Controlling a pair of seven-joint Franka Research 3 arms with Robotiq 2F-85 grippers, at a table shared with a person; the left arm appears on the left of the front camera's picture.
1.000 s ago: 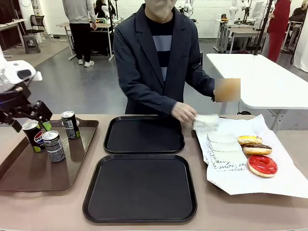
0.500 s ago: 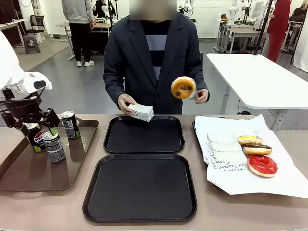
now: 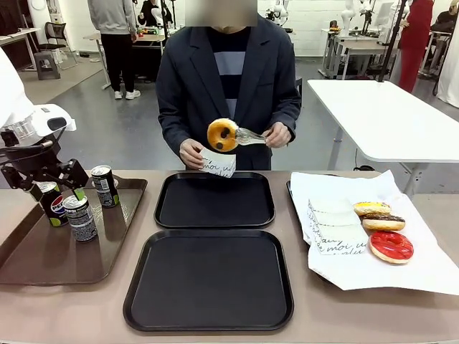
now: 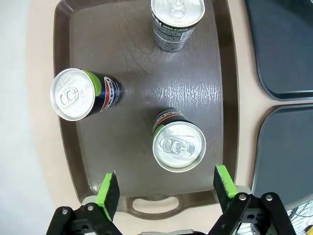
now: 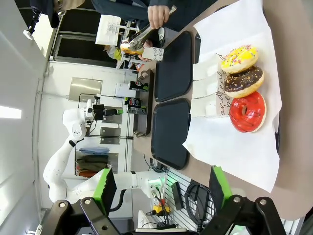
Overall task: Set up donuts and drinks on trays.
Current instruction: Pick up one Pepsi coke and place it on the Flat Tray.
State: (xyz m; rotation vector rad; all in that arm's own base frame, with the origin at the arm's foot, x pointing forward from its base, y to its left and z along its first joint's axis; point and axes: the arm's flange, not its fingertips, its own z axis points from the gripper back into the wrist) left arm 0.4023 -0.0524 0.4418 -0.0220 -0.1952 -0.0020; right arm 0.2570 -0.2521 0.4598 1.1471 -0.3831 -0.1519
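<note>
Three drinks stand on a brown tray: all Pepsi cans. My left gripper (image 3: 54,185) (image 4: 167,184) hangs open just above them, holding nothing. Two black trays, far (image 3: 214,201) and near (image 3: 209,281), lie bare mid-table. The person holds a yellow-glazed donut (image 3: 222,135) in tongs above a paper sleeve (image 3: 218,164). Yellow (image 3: 371,208) (image 5: 238,58), chocolate (image 3: 383,223) (image 5: 243,81) and red (image 3: 391,246) (image 5: 247,111) donuts rest on white paper. My right gripper (image 5: 161,183) is open, well off the donuts.
The long brown tray (image 3: 43,259) sits at the left edge of the table. White paper (image 3: 416,269) with a stack of empty sleeves (image 3: 336,223) covers the right side. A white table (image 3: 387,115) and other people stand behind the person.
The person picked up a sleeve and a donut with tongs, then brought the donut left toward the sleeve. My left gripper shifted right and down over the cans, then held still.
</note>
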